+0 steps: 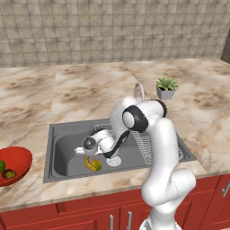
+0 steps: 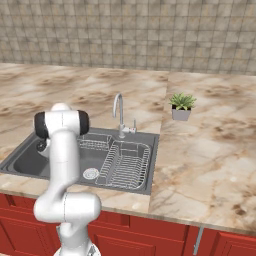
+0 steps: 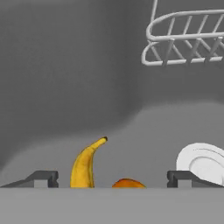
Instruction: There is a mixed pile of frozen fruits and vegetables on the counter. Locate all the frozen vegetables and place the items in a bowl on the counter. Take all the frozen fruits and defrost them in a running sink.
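Observation:
My gripper (image 1: pixel 91 155) reaches down into the dark grey sink (image 1: pixel 67 152), well above its floor. In the hand view its fingertips (image 3: pixel 41 178) stand wide apart, open, and touch nothing. A yellow banana (image 3: pixel 85 166) lies on the sink floor between them, with the orange-blushed top of an oval fruit (image 3: pixel 127 183) beside it. The banana (image 1: pixel 93 164) also shows under the hand in the left base view. At the far left of the counter (image 1: pixel 67 90), the red bowl (image 1: pixel 20 159) holds a bright green round piece (image 1: pixel 2 165) and a darker green one (image 1: pixel 9 174).
A white round drain (image 3: pixel 203 162) sits to the right of the fruit. A wire rack (image 2: pixel 125 164) fills the sink's right half. The curved chrome tap (image 2: pixel 119 112) stands behind the basin, and a small potted plant (image 2: pixel 181 106) stands on the counter to its right.

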